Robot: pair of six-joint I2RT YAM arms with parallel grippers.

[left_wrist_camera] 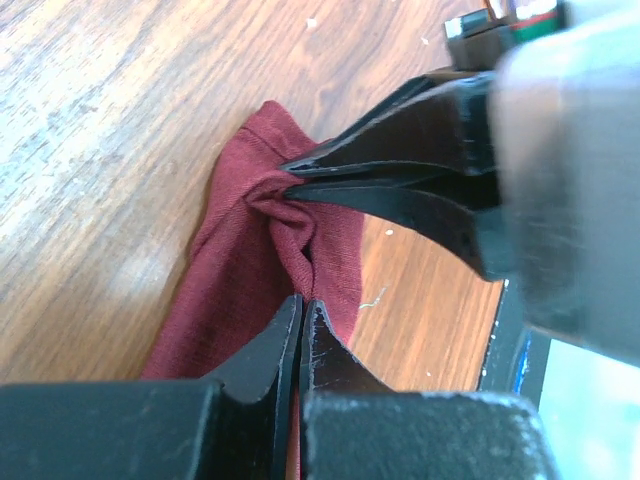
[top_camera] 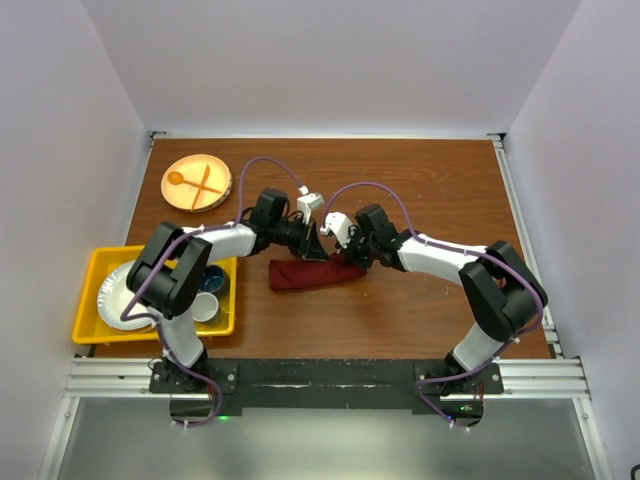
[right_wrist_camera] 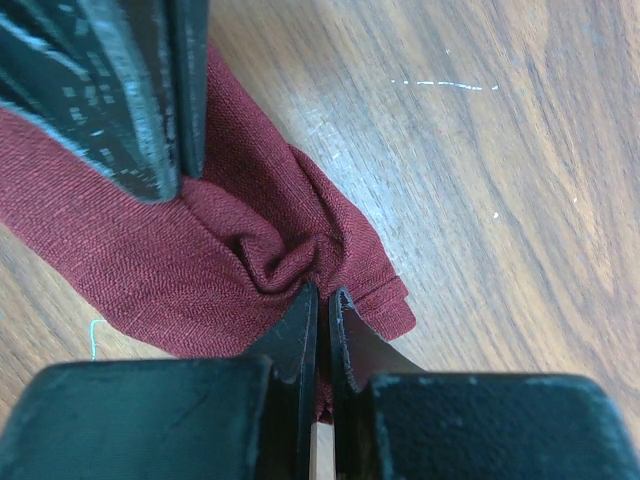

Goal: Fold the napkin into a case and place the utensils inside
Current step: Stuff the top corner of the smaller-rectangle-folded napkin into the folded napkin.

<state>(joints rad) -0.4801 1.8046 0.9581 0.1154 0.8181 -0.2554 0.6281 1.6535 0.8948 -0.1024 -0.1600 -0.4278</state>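
The maroon napkin (top_camera: 303,275) lies folded into a narrow strip on the wooden table. Both grippers pinch its bunched right end. My left gripper (top_camera: 318,252) is shut on a fold of the cloth; in the left wrist view its tips (left_wrist_camera: 301,302) close on the napkin (left_wrist_camera: 235,290), with the right gripper's fingers (left_wrist_camera: 400,150) clamped on the cloth just beyond. My right gripper (top_camera: 352,260) is shut on the napkin too; its tips (right_wrist_camera: 323,293) bite the puckered cloth (right_wrist_camera: 120,250). The orange utensils are on the tan plate.
A tan plate (top_camera: 197,184) with an orange spoon and fork sits at the back left. A yellow bin (top_camera: 92,300) with white plates and cups stands at the left edge. Bare wood (right_wrist_camera: 480,180) lies right of the napkin.
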